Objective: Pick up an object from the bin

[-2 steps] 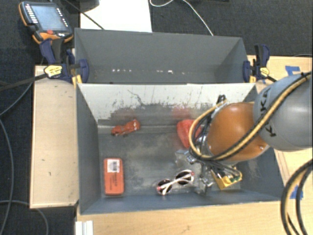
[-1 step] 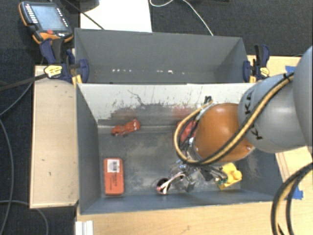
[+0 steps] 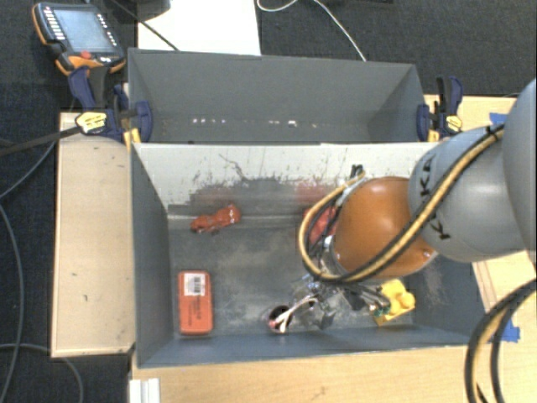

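Yellow toy (image 3: 396, 299) lies just beside the hand (image 3: 315, 307); whether the hand is apart or together I cannot tell.

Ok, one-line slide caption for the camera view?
Gripper low at the front of the bin, beside a yellow object; an orange box and a small reddish-brown toy animal lie apart from it.

Toy animal behind box (image 3: 195, 303), bin (image 3: 153, 250) L side
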